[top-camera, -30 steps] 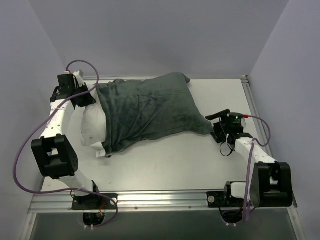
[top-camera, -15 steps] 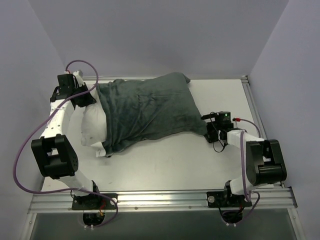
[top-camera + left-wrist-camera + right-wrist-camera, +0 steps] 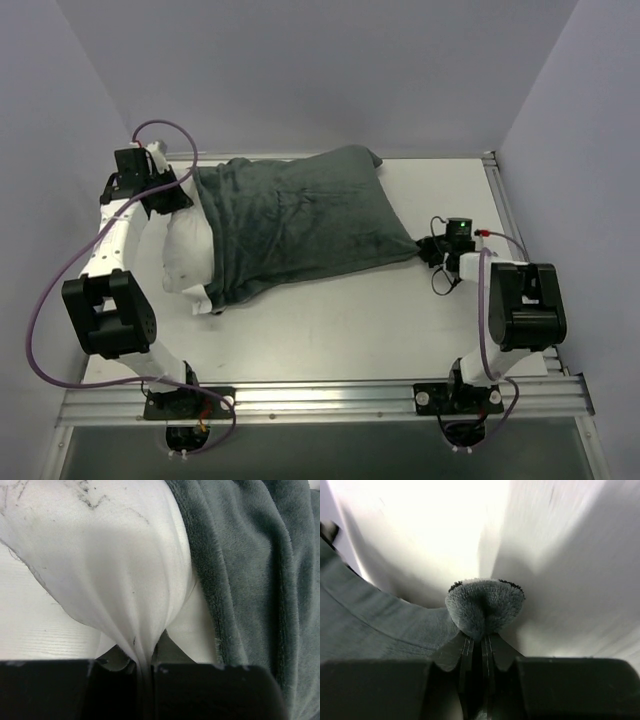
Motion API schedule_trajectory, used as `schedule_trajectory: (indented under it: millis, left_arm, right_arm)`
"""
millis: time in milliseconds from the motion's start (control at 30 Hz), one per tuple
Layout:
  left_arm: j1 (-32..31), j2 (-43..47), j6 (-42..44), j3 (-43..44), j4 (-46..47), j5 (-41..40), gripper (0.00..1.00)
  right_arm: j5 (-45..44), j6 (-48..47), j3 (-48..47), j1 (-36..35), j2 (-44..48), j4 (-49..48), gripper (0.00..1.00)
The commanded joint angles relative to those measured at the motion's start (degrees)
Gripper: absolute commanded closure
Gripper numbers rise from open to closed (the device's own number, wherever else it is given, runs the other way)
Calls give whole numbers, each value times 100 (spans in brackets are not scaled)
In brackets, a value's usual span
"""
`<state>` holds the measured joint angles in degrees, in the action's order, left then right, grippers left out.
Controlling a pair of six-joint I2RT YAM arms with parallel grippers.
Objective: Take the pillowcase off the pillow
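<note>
The dark grey pillowcase [image 3: 295, 220] lies across the table, covering most of the white pillow [image 3: 188, 255], whose left end sticks out. My left gripper [image 3: 178, 196] at the back left is shut on a pinch of the pillow's white fabric [image 3: 125, 580], with the pillowcase's plush hem [image 3: 240, 580] just to its right. My right gripper [image 3: 432, 250] is shut on the pillowcase's near right corner [image 3: 484, 605], which bunches up between the jaws.
A raised rail [image 3: 510, 230] runs along the table's right edge, close behind the right arm. Purple walls enclose the back and sides. A metal bar [image 3: 320, 400] carries both arm bases along the near edge.
The right gripper swung in to the pillowcase's right corner and closed on it; the corner is now drawn out to a point. The left arm has not moved.
</note>
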<state>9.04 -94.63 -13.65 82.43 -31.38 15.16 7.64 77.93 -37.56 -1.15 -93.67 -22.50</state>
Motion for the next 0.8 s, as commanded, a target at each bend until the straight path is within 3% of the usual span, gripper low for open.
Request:
schedule_trajectory:
  millis: [0,133,233,333,467,567,600,767]
  left_arm:
    - [89,523,441,317,237,-284,98]
    - [386,814,1012,684,176,-733,98]
    - [939,946,1163,1350,-78,-314,98]
    - [1371,894,1180,1950,-518,100,98]
    - [2091,815,1233,2741,-922,697,98]
    - [2330,780,1565,3189,-1159,805,98]
    - [2670,710,1663,3400,-1195,770,98]
    - [3639,604,1707,3718,-1055,1015,98]
  right_arm:
    - [9,-846,-286,919,427,263,100]
    - [-622,-2096,-1146,1956,797,1317,100]
    - [-509,-2606,-1454,2984,1078,1467,100]
    - [-632,-2783,-1710,3567,1158,1731,100]
    - [-746,-2792,-1868,3770,1228,1775,100]
    - [-1045,-2950,-2097,3955,1237,1986,100]
    - [-1106,-2959,-2263,4156,1237,2134,100]
    - [-1062,-2985,-2598,4325,1140,2233,100]
